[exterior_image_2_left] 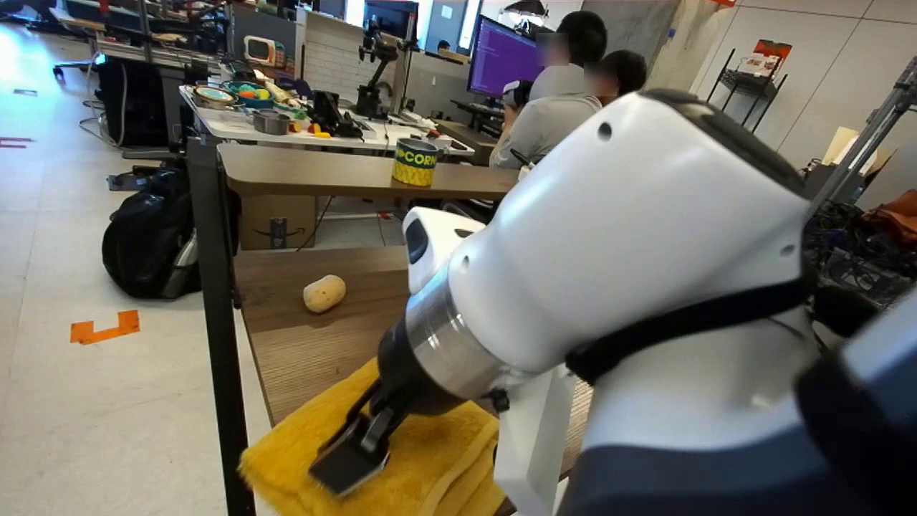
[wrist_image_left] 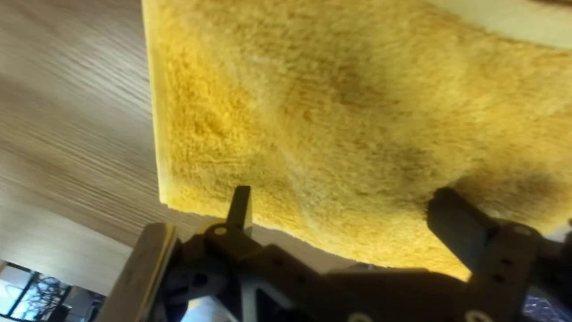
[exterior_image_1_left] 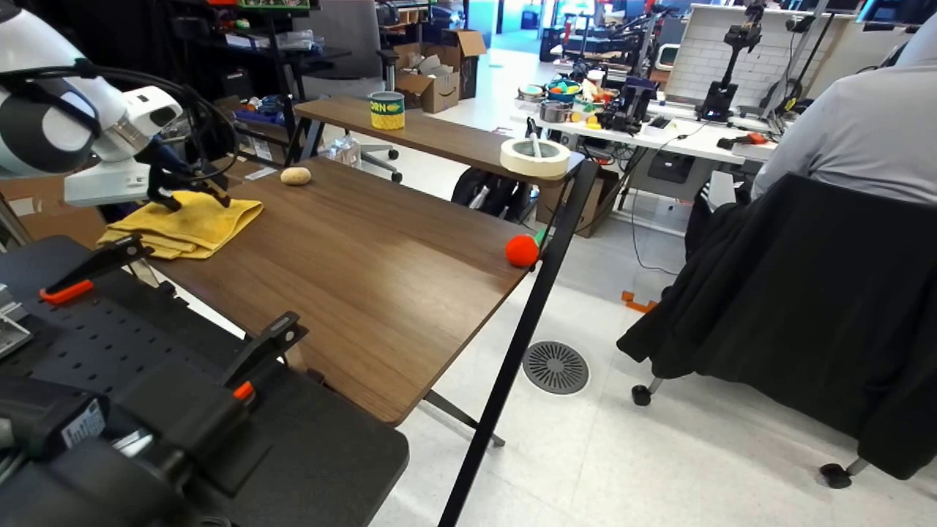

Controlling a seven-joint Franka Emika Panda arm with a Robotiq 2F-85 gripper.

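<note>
My gripper [wrist_image_left: 342, 201] is open, its two dark fingers wide apart with nothing between them but a view of the cloth. It also shows low over the cloth in both exterior views [exterior_image_1_left: 196, 199] [exterior_image_2_left: 354, 455]. The folded yellow cloth [wrist_image_left: 335, 112] lies on the brown table, and shows in both exterior views [exterior_image_1_left: 212, 225] [exterior_image_2_left: 430, 448]. One fingertip looks close to or touching the cloth; I cannot tell which. A tan potato-like object [exterior_image_1_left: 296, 176] lies on the table beyond the cloth, and shows in an exterior view [exterior_image_2_left: 324, 294].
A raised shelf [exterior_image_1_left: 454, 143] behind the brown table [exterior_image_1_left: 351, 271] bears a corn can [exterior_image_1_left: 386, 110] and a tape roll [exterior_image_1_left: 535, 157]. A red-orange round object [exterior_image_1_left: 522, 250] sits at the table's far edge. Black clamps [exterior_image_1_left: 267, 344] stand at the near edge, beside a black board [exterior_image_1_left: 322, 439].
</note>
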